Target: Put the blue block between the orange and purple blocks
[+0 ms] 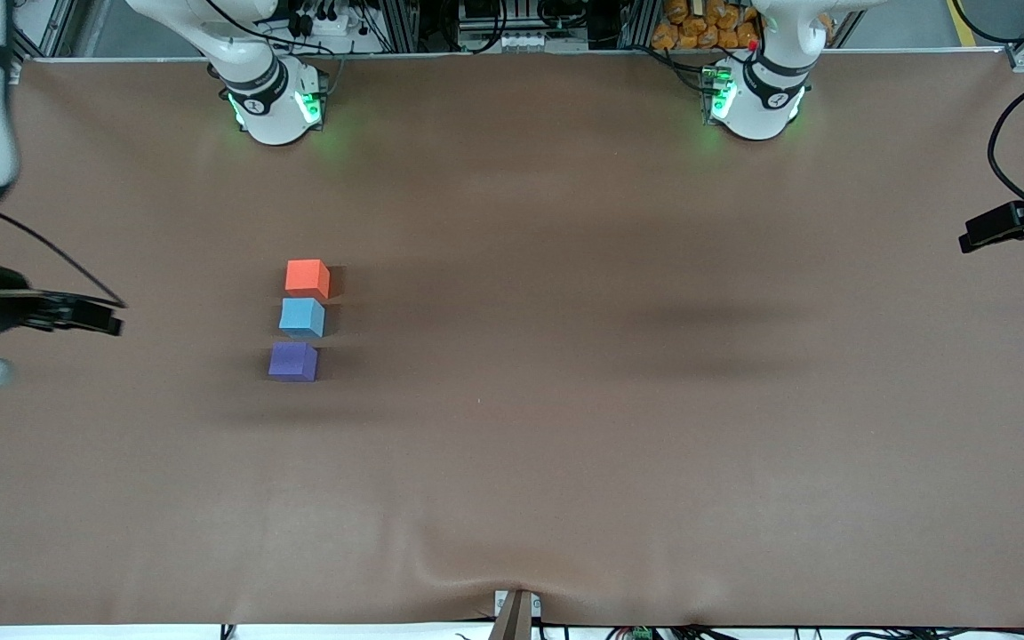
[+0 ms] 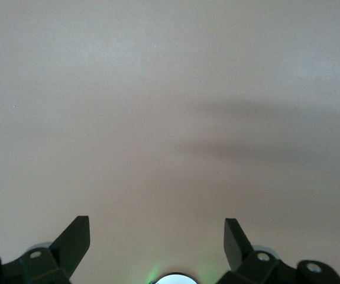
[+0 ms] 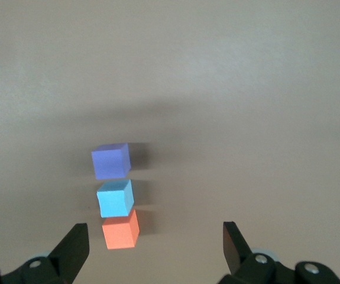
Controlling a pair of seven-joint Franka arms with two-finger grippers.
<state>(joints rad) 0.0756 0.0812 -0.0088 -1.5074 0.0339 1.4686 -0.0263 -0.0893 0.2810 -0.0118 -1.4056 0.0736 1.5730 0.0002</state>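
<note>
Blue block (image 1: 302,317) already sits btwn orange block (image 1: 308,277) and purple block (image 1: 293,362), toward right arm's end of table (image 1: 565,427); right hand (image 3: 156,245) wide, empty, off at that edge; left hand (image 2: 156,239) wide, empty, waiting.

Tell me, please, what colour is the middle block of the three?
Light sky blue, clearest in the front view.

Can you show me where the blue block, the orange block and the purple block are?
blue block (image 1: 302,317): front view, top face.
orange block (image 1: 307,276): front view, top face.
purple block (image 1: 292,361): front view, top face.
</note>
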